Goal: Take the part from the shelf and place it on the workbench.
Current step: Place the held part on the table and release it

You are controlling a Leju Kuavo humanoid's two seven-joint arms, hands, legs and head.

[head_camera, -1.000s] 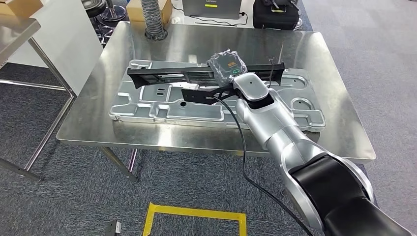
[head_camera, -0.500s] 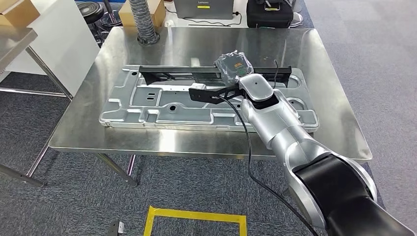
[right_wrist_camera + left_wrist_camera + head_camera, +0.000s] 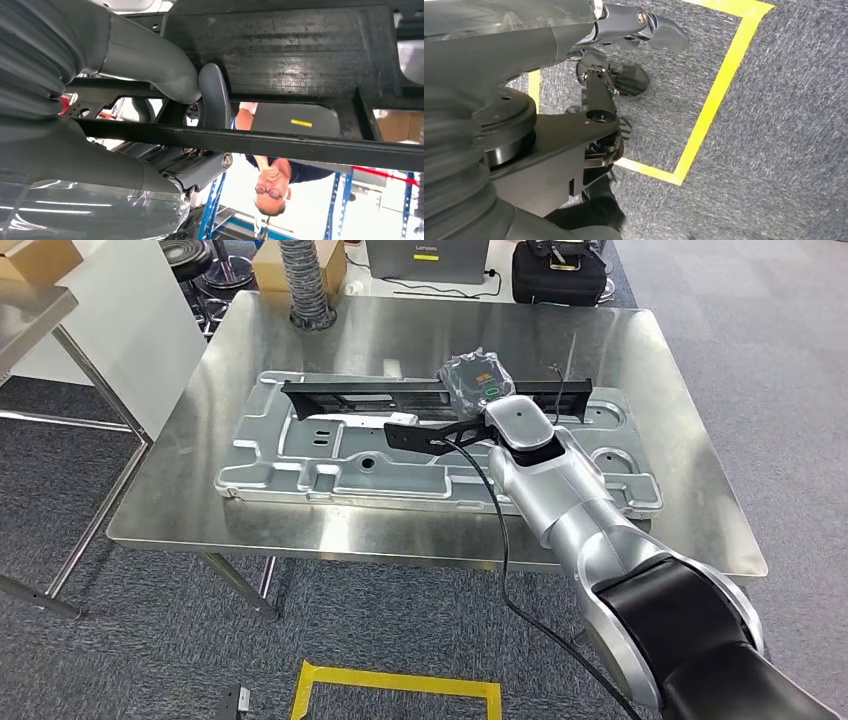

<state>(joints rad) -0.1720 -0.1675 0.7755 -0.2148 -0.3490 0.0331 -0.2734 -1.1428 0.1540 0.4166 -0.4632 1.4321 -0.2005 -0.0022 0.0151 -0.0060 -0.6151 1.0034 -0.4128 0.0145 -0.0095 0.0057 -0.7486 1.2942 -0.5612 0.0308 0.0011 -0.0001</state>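
The part is a long black rail frame point(image 3: 380, 395). My right hand point(image 3: 475, 380), wrapped in clear plastic, holds it a little right of its middle. It hangs just above or against a large silver sheet-metal panel point(image 3: 300, 465) lying on the steel workbench point(image 3: 400, 330); I cannot tell whether they touch. In the right wrist view the grey thumb point(image 3: 212, 95) and the fingers are wrapped around a thin bar point(image 3: 300, 145) of the part. My left hand point(image 3: 644, 30) hangs over the carpet, holding nothing, its fingers loosely apart.
A ribbed hose point(image 3: 305, 285), a cardboard box point(image 3: 275, 260), a laptop point(image 3: 425, 255) and a black bag point(image 3: 560, 275) stand along the bench's far edge. Another steel table point(image 3: 30, 310) is at the left. Yellow floor tape point(image 3: 400, 675) marks the carpet. A person point(image 3: 272, 175) stands beyond the bench.
The whole picture swayed, so the camera moved. The right hand keeps hold of the black part, which sits a little further right over the panel than one second ago.
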